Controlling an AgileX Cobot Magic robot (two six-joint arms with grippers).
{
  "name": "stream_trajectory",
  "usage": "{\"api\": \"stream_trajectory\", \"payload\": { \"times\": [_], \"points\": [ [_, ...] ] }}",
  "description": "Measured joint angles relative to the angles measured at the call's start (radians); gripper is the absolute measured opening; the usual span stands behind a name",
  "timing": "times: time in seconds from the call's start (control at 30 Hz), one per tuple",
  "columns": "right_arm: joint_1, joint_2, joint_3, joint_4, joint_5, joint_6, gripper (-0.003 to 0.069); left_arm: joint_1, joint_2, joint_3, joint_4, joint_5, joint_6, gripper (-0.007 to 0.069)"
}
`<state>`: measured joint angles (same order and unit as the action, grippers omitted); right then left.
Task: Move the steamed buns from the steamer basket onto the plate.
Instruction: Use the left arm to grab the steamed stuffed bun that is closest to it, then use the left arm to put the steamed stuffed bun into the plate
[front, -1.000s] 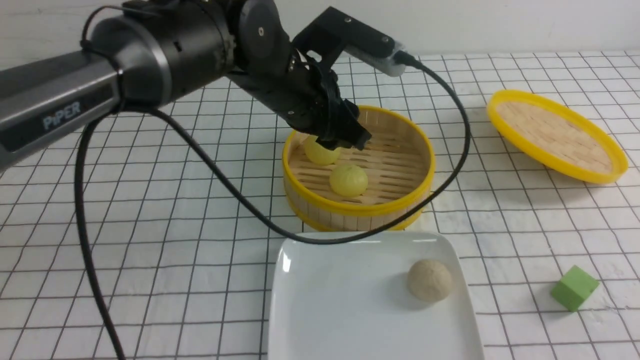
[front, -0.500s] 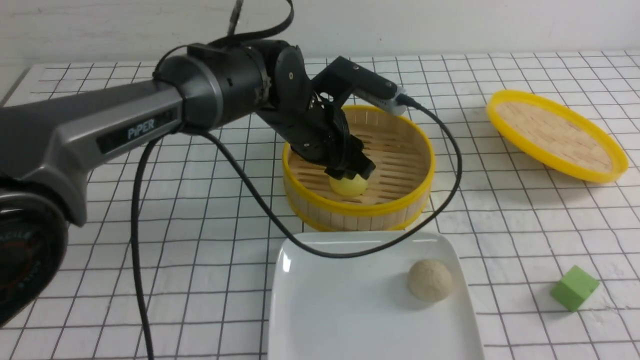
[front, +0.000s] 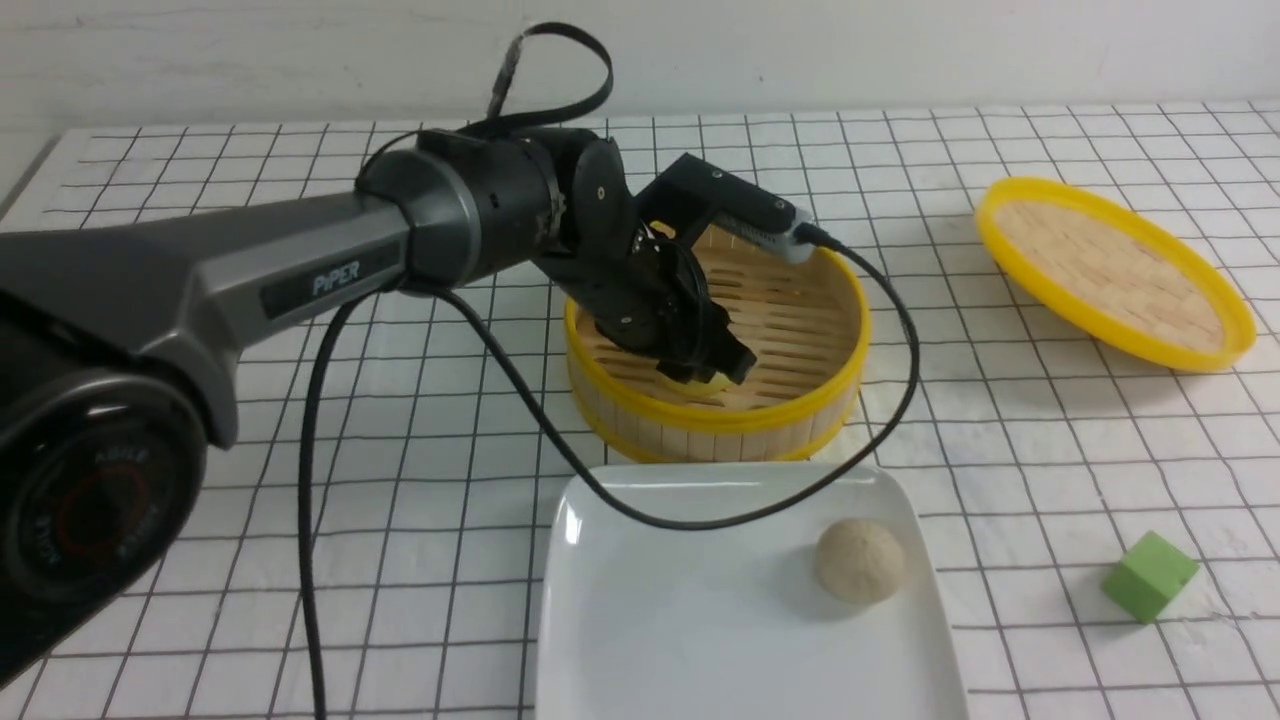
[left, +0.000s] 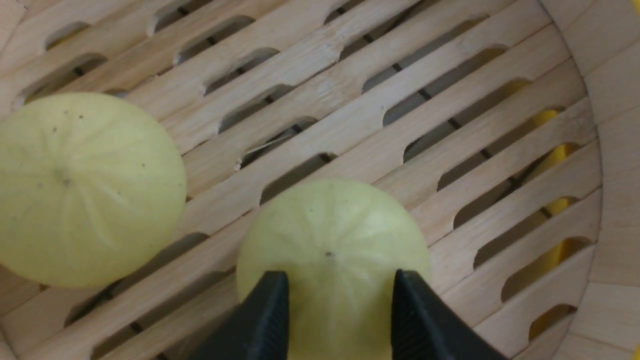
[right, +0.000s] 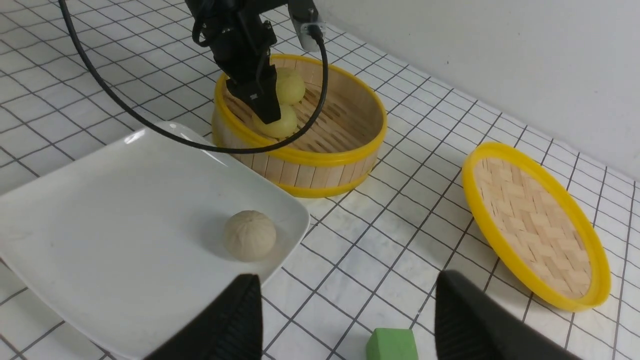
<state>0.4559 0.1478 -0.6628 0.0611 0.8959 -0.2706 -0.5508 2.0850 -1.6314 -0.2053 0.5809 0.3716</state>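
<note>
In the steamer basket (front: 800, 405) my left gripper (front: 700, 372) is closing on a pale yellow steamed bun (left: 332, 250), which sits on the slatted floor with a black fingertip at each side. The front view shows only a sliver of that bun (front: 690, 383) under the fingers. A second yellow bun (left: 85, 190) lies beside it, apart from the fingers. A beige-white bun (front: 860, 560) rests on the white square plate (front: 700, 620) in front of the basket. My right gripper (right: 347, 280) hangs open above the cloth beside the plate, holding nothing; it is outside the front view.
The woven yellow-rimmed lid (front: 1110, 270) lies tilted at the back right. A green cube (front: 1148, 575) sits on the checked cloth to the right of the plate. The left arm's black cable loops in front of the basket and over the plate's far edge.
The left gripper dropped from the far yellow bun to the nearer one, sank into the basket and is closing on it. The plate, beige bun, lid and cube have not moved.
</note>
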Motion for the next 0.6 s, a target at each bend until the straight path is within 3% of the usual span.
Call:
{"api": "stream_trajectory", "payload": {
  "times": [0.03, 0.13, 0.2, 0.6],
  "points": [
    [0.0, 0.0, 0.0, 0.0, 0.0, 0.0, 0.0461, 0.0, 0.0, 0.0, 0.0, -0.004, 0.0, 0.0262],
    [0.0, 0.0, 0.0, 0.0, 0.0, 0.0, 0.0461, 0.0, 0.0, -0.001, -0.001, -0.041, 0.0, 0.0095],
    [0.0, 0.0, 0.0, 0.0, 0.0, 0.0, 0.0459, 0.0, 0.0, -0.001, -0.001, -0.051, 0.0, 0.0037],
    [0.0, 0.0, 0.0, 0.0, 0.0, 0.003, 0.0407, 0.0, -0.161, -0.001, -0.001, 0.005, 0.0, 0.0021]
  ]
}}
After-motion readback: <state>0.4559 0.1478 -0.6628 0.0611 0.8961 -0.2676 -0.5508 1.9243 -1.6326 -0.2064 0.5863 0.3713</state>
